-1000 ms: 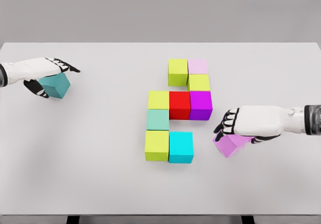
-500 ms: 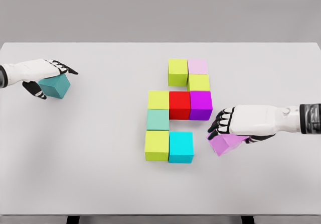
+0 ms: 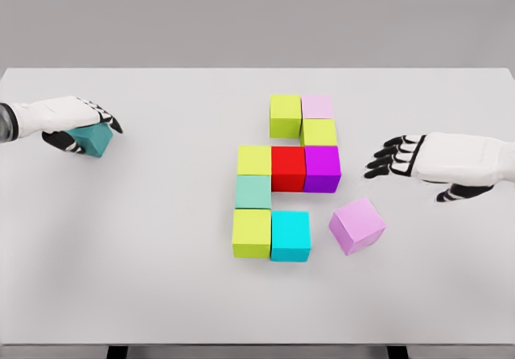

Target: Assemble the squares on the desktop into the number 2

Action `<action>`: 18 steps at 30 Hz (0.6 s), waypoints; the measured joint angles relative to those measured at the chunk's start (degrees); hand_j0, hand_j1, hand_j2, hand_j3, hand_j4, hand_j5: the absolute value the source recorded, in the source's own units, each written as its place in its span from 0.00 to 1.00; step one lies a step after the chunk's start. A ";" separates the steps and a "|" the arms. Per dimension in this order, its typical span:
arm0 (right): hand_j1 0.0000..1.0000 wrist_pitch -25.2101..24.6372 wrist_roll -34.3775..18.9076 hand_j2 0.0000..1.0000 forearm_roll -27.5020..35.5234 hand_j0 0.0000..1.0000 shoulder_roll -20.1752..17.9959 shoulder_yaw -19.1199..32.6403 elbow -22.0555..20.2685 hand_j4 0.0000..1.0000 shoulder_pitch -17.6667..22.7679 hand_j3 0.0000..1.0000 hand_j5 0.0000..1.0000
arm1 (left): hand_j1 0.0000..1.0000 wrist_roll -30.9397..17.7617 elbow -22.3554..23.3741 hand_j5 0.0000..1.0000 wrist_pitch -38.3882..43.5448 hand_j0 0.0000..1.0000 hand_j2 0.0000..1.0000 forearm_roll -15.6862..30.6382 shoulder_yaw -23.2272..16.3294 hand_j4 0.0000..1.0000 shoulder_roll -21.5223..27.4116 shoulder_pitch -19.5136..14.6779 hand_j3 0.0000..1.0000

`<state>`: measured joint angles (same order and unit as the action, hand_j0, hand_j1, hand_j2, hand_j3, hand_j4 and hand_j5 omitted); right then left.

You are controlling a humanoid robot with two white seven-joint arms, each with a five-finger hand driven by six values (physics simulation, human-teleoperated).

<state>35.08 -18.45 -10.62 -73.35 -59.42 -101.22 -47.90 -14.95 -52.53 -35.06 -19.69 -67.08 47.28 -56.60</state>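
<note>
Several coloured cubes form a block figure mid-table: yellow-green (image 3: pixel 285 115) and pale pink (image 3: pixel 317 106) on top, yellow-green (image 3: pixel 319 132) below, then a row of yellow-green (image 3: pixel 254 159), red (image 3: pixel 288 168), magenta (image 3: pixel 322 168), then mint (image 3: pixel 253 191), and yellow-green (image 3: pixel 252 232) with cyan (image 3: pixel 290 235) at the bottom. A violet cube (image 3: pixel 357 225) lies loose and turned askew just right of the cyan one. My right hand (image 3: pixel 396 159) hovers open above and right of it. My left hand (image 3: pixel 84 124) is shut on a teal cube (image 3: pixel 91 140) at the far left.
The white table (image 3: pixel 161 278) spans the whole view, with its front edge near the bottom of the picture and a grey wall behind it.
My right hand let go of the violet cube beside the cyan one and drew back up and to the right. My left hand shifted slightly right, curling over the teal cube.
</note>
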 measured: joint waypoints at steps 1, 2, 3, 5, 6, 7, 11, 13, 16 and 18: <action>1.00 0.00 -0.14 1.00 0.26 1.00 -0.66 0.54 0.30 1.00 -0.09 1.00 1.00 | 0.67 -0.01 -0.01 0.67 0.00 0.67 0.67 -0.01 0.00 0.67 0.00 0.00 0.67; 1.00 0.00 -0.26 1.00 0.43 1.00 -0.95 0.94 1.13 1.00 -0.26 1.00 1.00 | 0.67 0.00 -0.02 0.67 0.00 0.67 0.67 0.00 0.00 0.67 -0.01 -0.09 0.67; 1.00 0.00 -0.34 1.00 0.35 1.00 -0.94 1.23 2.34 1.00 -0.26 1.00 1.00 | 0.67 -0.01 -0.02 0.67 0.00 0.67 0.67 -0.03 -0.01 0.67 -0.01 -0.09 0.67; 1.00 0.00 -0.46 1.00 -1.44 1.00 0.18 1.52 4.58 1.00 -0.26 1.00 1.00 | 0.67 -0.02 -0.02 0.67 -0.01 0.67 0.67 -0.07 0.01 0.67 -0.01 -0.35 0.67; 1.00 0.00 -0.49 1.00 -2.93 1.00 0.79 1.47 5.28 1.00 -0.26 1.00 1.00 | 0.68 -0.02 0.00 0.68 0.00 0.68 0.68 -0.06 0.03 0.68 -0.01 -0.61 0.68; 1.00 0.00 -0.50 1.00 -4.31 1.00 1.25 1.40 5.76 1.00 -0.26 1.00 1.00 | 0.68 -0.01 0.02 0.68 0.00 0.68 0.68 -0.07 0.04 0.68 -0.02 -0.70 0.68; 1.00 0.00 -0.48 1.00 -9.35 1.00 2.52 -0.73 6.50 1.00 -0.53 1.00 1.00 | 0.68 -0.01 -0.03 0.68 -0.01 0.68 0.68 -0.10 0.21 0.68 -0.06 -1.49 0.68; 1.00 0.01 -0.51 1.00 -11.33 1.00 3.17 -1.96 6.62 1.00 -0.53 1.00 1.00 | 0.68 -0.01 -0.10 0.68 -0.01 0.68 0.68 -0.11 0.35 0.68 -0.25 -1.93 0.68; 1.00 0.01 -0.55 1.00 -13.34 1.00 3.78 -3.06 6.60 1.00 -0.35 1.00 1.00 | 0.68 -0.02 -0.10 0.68 -0.01 0.68 0.68 -0.12 0.46 0.68 -0.87 -2.02 0.68; 1.00 0.01 -0.58 1.00 -14.40 1.00 3.76 -3.48 5.71 1.00 -0.18 1.00 1.00 | 0.68 -0.02 -0.07 0.68 -0.02 0.68 0.68 -0.11 0.54 0.68 -1.33 -2.02 0.68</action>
<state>35.09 -19.02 -25.02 -69.59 -62.90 -95.51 -48.08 -14.96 -52.60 -35.08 -19.80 -66.54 45.94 -58.62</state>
